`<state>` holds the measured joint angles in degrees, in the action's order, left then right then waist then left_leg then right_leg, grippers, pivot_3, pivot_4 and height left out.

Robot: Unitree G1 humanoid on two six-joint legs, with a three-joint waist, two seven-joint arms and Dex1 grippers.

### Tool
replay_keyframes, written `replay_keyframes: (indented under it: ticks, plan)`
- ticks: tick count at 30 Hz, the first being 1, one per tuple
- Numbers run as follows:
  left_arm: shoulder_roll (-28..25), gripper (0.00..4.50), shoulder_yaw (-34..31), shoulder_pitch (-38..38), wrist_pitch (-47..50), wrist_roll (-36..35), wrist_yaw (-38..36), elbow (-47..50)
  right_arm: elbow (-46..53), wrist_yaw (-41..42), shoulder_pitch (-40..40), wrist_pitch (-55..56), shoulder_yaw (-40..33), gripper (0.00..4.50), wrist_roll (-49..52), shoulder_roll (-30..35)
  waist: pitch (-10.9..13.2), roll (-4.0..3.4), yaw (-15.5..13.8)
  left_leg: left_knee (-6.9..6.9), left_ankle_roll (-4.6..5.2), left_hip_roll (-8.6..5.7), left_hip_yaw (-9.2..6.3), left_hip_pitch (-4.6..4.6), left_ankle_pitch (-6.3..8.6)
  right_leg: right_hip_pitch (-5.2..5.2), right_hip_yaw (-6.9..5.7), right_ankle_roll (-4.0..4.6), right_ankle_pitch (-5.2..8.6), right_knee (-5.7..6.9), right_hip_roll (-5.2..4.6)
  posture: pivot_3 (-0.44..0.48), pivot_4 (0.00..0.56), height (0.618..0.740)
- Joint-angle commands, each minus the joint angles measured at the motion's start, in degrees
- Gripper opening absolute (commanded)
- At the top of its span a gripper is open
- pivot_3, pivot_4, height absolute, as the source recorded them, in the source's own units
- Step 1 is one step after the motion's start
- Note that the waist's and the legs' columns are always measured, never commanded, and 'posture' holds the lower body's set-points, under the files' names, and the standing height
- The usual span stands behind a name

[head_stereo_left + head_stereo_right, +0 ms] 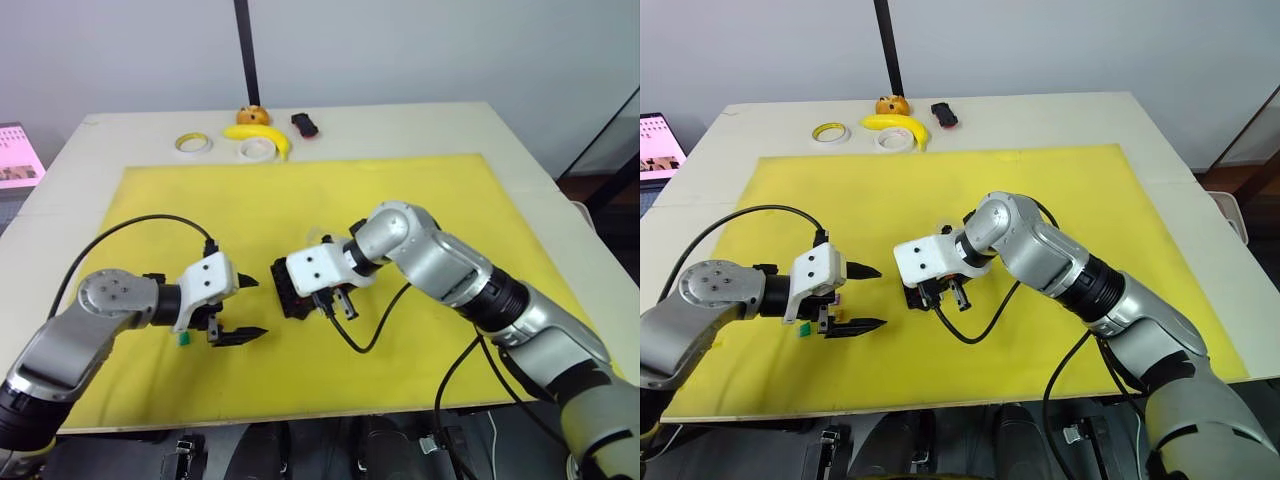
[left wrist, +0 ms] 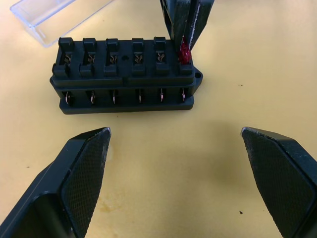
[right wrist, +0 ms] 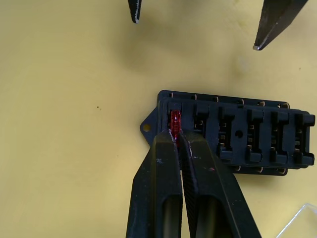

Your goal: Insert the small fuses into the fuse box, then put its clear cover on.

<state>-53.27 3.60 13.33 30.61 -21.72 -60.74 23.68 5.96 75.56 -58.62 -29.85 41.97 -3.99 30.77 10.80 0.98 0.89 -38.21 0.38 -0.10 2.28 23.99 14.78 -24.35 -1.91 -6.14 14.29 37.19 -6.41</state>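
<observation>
The right gripper (image 3: 176, 135) is pinched tight on a red fuse (image 3: 175, 120), its two fingers pressed together with the fuse's tip poking out past them. That tip sits in the end slot of the fuse box (image 3: 237, 134), at the corner beside the box's small mounting ear; the other slots along the box look bare metal and black plastic. In the left wrist view the same fingers come down on the red fuse (image 2: 184, 51) at the end of the box's far row. The box (image 1: 289, 290) lies flat on the yellow mat (image 1: 400, 200), under the right wrist and between the two arms. The left gripper (image 1: 243, 309) is wide apart and holds nothing, hovering low just beside the box with its tips aimed at it; from the left wrist, the long side of the box (image 2: 126, 74) faces the spread fingers (image 2: 81, 173), apart from them. A green fuse (image 1: 184, 340) lies on the mat under the left wrist, and a purplish one (image 1: 838, 299) seems to lie near it, too small to be sure. The clear cover (image 2: 54, 17) lies on the mat just past the box, on its side away from the left gripper. Far back on the table (image 1: 120, 140), off the mat, are two tape rolls (image 1: 193, 144), a banana (image 1: 262, 136), an orange object (image 1: 252, 115) and a black-and-red gadget (image 1: 305, 125).
</observation>
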Motion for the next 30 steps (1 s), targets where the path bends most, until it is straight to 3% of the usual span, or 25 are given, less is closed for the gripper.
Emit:
replay_keyframes:
  ticks: [1, 6, 10, 20, 24, 30]
  plan:
    - [0.1, 4.43, -0.5, 0.8, -0.5, 0.3, 0.3, 1.0, -1.2, -0.7, 0.7, 1.5, 0.3, 0.00, -3.0, 0.1, 0.0, 0.00, 0.0, 0.00, 0.00, 0.00, 0.00, 0.00, 0.00, 0.00, 0.00, 0.00, 0.00, 0.00, 0.00, 0.000, 0.150, 0.740]
    - [0.0, 4.43, -0.6, 1.0, -0.5, 0.3, 0.2, 0.8, -1.6, -0.4, 0.7, 1.9, -0.3, 0.00, -3.4, -0.1, 0.0, 0.00, 0.0, 0.00, 0.00, 0.00, 0.00, -0.02, 0.00, 0.00, 0.00, 0.00, 0.00, 0.01, 0.01, 0.000, 0.150, 0.740]
    - [-0.1, 4.50, -0.6, 1.0, -0.5, 0.3, 0.2, 0.7, -0.8, 0.4, 0.3, 0.8, -1.5, 1.41, -2.6, -0.2, 0.0, 0.00, 0.0, 0.00, -0.01, 0.01, 0.00, -0.02, -0.01, 0.01, 0.00, 0.00, 0.00, 0.01, 0.01, 0.000, 0.150, 0.740]
    - [-0.1, 4.50, -0.7, 1.1, -0.5, 0.3, 0.3, 0.7, 2.8, 3.8, -0.3, -4.8, -10.4, 1.41, 6.1, 0.3, 0.0, 0.00, -0.1, 0.00, -0.01, 0.01, -0.01, 0.02, 0.00, 0.00, 0.00, 0.00, 0.00, -0.02, -0.01, 0.000, 0.150, 0.740]
    - [-0.2, 4.50, -0.8, 1.4, -0.6, 0.3, 0.1, 0.3, 3.8, 2.8, 3.2, -0.8, -14.8, 1.41, 9.3, 0.9, 0.0, 0.00, -0.2, 0.00, -0.01, 0.01, -0.01, 0.02, 0.00, 0.00, 0.00, 0.00, 0.00, -0.03, -0.02, 0.000, 0.150, 0.740]
    - [-0.4, 4.50, -1.1, 1.6, -0.7, 0.3, -0.2, -0.3, 0.0, -1.2, 10.6, 7.4, -20.6, 1.41, 14.3, -3.8, 0.0, 0.00, -0.1, 0.01, -0.01, 0.01, 0.01, 0.02, 0.00, 0.01, 0.00, 0.00, 0.00, -0.03, -0.01, 0.000, 0.150, 0.740]
